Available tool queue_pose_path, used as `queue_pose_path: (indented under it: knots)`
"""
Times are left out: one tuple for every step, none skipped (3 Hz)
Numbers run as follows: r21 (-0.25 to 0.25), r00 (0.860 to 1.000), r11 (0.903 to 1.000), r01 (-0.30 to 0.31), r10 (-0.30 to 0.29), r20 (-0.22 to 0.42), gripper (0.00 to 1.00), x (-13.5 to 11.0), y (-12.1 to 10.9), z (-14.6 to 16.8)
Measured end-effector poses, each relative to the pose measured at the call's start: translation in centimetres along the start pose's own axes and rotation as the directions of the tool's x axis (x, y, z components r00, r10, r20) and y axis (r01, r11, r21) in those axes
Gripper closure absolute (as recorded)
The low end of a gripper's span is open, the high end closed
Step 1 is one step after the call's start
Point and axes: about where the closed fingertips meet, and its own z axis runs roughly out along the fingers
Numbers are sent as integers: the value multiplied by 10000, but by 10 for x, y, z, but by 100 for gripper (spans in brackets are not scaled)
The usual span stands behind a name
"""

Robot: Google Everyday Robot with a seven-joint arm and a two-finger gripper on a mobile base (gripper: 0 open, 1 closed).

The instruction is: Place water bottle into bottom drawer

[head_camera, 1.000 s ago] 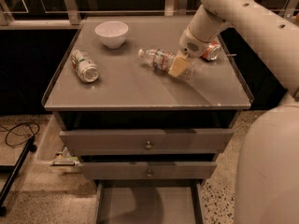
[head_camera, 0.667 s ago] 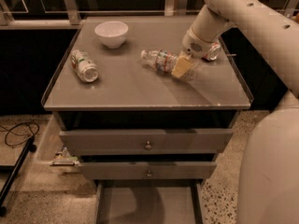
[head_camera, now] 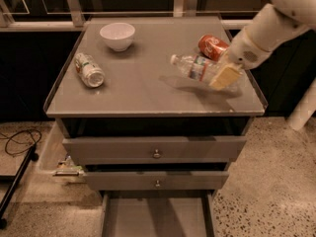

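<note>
**A:** What has changed since a second ago?

**B:** The water bottle has come up off the tabletop. It now hangs over its own shadow, close to the right edge. The arm has drawn back that way too, uncovering the red soda can towards the back-right corner.

**A:** And the gripper?

**B:** It is at the right edge, about midway between back and front, pinching the bottle by its base end. The pale fingers look pressed against the clear plastic.

**A:** How does the bottle lie from it?

**B:** It lies to the left of the gripper. The long axis runs nearly level, and the white cap points left and a little towards the back edge (so it is carried sideways, not upright).

**A:** What does the next move turn on?

**B:** I judge it turns on the bottom drawer. It stands open below the front edge, under the two knobbed drawers. The bottle has to cross the front edge and go down, ideally with its long axis inside the drawer walls.
</note>
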Motion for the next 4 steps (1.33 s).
queue_pose_path:
  knots:
    - [443,9972,9984,361,-389,633,100,31,35,-38]
    - [1260,9870,9879,903,-1057,1213,100,48,80,-57]
    - [2136,9869,9743,715,-1001,1263,100,76,117,-50]
    - [2001,9933,9797,-103,-131,1151,100,112,140,13]
